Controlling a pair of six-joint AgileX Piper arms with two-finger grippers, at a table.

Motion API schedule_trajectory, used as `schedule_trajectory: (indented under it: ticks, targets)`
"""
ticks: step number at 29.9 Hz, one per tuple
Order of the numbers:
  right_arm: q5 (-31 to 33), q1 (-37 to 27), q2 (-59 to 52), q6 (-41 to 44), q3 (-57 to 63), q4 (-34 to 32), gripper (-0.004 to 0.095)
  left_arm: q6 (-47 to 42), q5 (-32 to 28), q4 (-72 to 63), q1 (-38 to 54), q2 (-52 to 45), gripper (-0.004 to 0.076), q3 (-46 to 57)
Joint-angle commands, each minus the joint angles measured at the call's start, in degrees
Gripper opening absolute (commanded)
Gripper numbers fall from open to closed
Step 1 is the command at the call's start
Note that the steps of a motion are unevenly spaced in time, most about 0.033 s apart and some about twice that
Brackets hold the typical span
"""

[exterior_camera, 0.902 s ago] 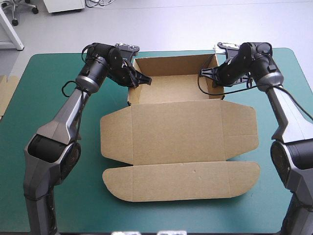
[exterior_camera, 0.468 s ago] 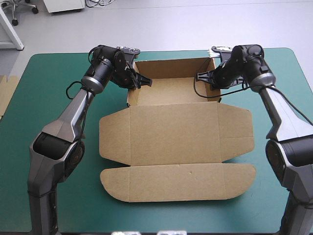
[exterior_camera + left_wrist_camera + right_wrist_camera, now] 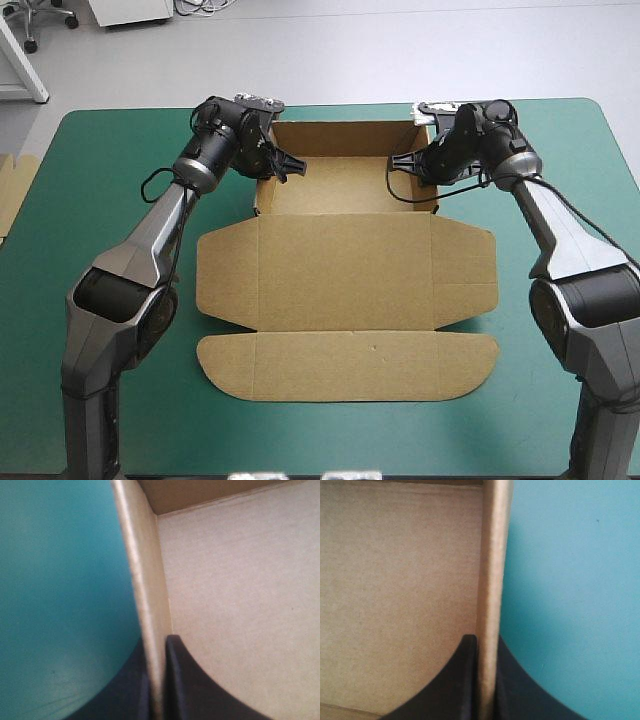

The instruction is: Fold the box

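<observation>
The brown cut-board box [image 3: 345,275] lies mid-table on the teal-green cover [image 3: 100,220], with its tray walls raised at the far side and its lid flat nearward. The left black-finned gripper [image 3: 285,165] pinches the tray's left wall, and the right gripper [image 3: 405,163] pinches its right wall.

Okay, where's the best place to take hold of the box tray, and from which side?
Its upright side walls, from above, one finger inside and one outside, as the left tool and right tool hold them now. Each wall is a thin standing sheet; the lid lies flat, offering no raised edge.
</observation>
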Motion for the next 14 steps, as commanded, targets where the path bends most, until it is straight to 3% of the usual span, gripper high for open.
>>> schedule_trajectory:
  ticks: [1,14]
  targets:
    - [0.4,-0.31,-2.75,-1.7,-2.06,-2.96,0.0001,0.58,-4.51,6.1,0.13,-3.09,-0.0011,0.59]
    - [1.95,-0.31,1.87,-1.7,-1.82,-4.09,0.0001,-1.53,-11.09,9.09,0.13,-2.95,-0.0011,13.63]
